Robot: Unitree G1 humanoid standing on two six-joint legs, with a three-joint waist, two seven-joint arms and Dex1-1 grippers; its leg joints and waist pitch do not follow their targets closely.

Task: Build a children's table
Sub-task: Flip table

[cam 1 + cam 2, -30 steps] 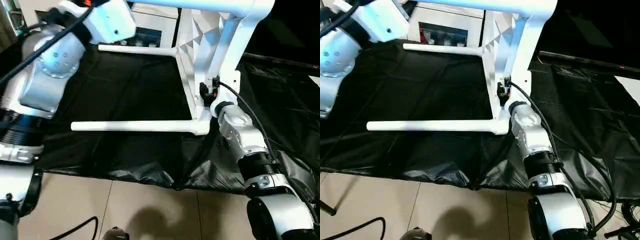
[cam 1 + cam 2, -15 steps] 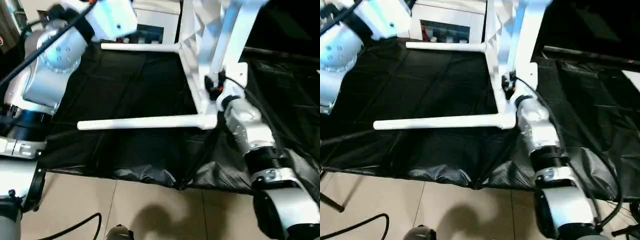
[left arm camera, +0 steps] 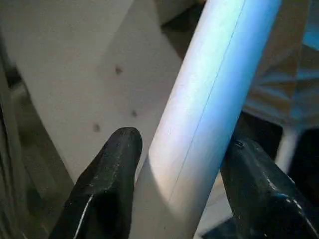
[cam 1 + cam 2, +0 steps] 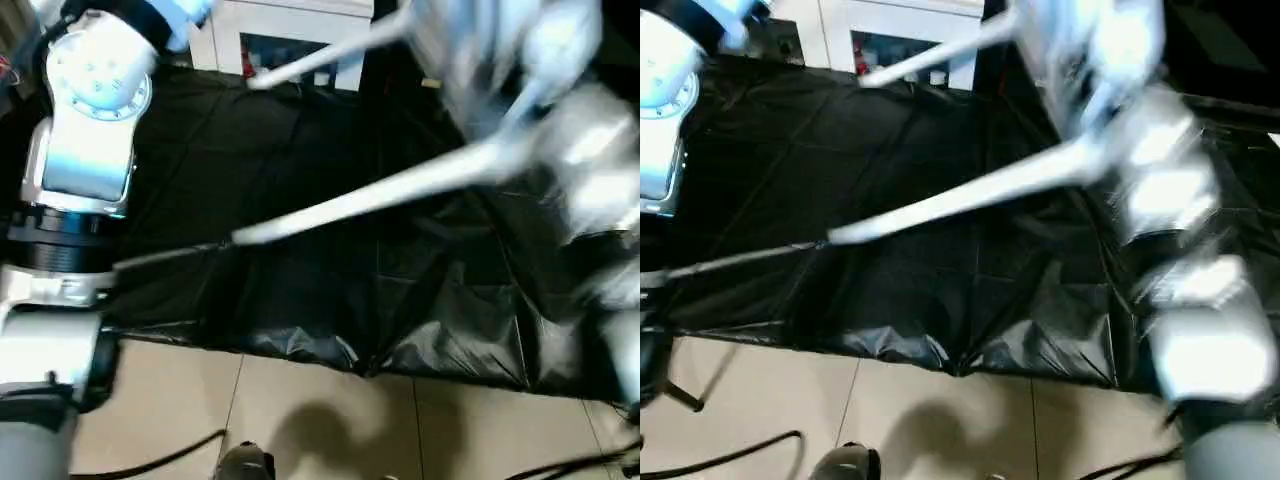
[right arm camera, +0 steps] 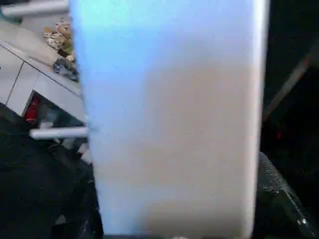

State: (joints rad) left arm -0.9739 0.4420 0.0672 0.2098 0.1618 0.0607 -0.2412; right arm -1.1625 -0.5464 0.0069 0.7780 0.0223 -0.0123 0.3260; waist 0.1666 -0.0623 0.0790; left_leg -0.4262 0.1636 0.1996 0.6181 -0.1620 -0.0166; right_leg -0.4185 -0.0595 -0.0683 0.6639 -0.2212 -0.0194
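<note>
Children's table (image 4: 400, 195) held tilted above the black sheet (image 4: 300, 290) on the tiled floor (image 4: 300, 420). Left gripper (image 3: 179, 164) clamped on one leg; right gripper (image 5: 174, 219) clasps the tabletop's edge. White cabinet (image 4: 290, 30) stands behind.

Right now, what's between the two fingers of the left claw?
A round white table leg, clamped between both black fingers, in the left wrist view.

From my feed I see a crinkled black sheet (image 4: 330, 290) spread over a floor of pale beige tiles (image 4: 320, 420). Beyond its far edge stands a white cabinet (image 4: 910, 40) with glass doors. A dark cable (image 4: 720, 455) lies on the tiles.
</note>
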